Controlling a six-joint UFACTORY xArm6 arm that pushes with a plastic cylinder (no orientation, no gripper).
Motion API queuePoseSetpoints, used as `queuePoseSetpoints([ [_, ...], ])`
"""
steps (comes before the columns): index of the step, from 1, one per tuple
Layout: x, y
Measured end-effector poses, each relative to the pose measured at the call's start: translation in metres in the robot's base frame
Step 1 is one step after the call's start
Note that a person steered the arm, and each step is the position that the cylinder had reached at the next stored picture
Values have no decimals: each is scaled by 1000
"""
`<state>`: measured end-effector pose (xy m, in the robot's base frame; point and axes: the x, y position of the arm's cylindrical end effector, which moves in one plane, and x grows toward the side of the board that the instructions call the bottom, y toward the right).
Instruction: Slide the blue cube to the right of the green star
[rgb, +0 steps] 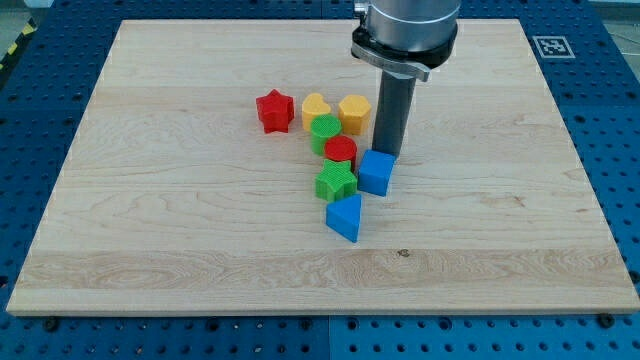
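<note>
The blue cube (376, 172) lies on the wooden board just to the right of the green star (337, 182), touching or nearly touching it. My tip (386, 153) is at the cube's upper edge, right behind it toward the view's top, with the dark rod rising straight up from there.
A blue triangular block (344, 217) lies just below the green star. A red block (340, 150) and a green block (325, 130) sit above it. Two yellow blocks (316, 107) (354, 112) and a red star (274, 110) lie further up. The board's right edge (590, 190) is far off.
</note>
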<state>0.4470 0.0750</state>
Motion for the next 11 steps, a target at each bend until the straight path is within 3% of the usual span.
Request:
queuePoseSetpoints([
  [4,-21,-23],
  [11,35,23],
])
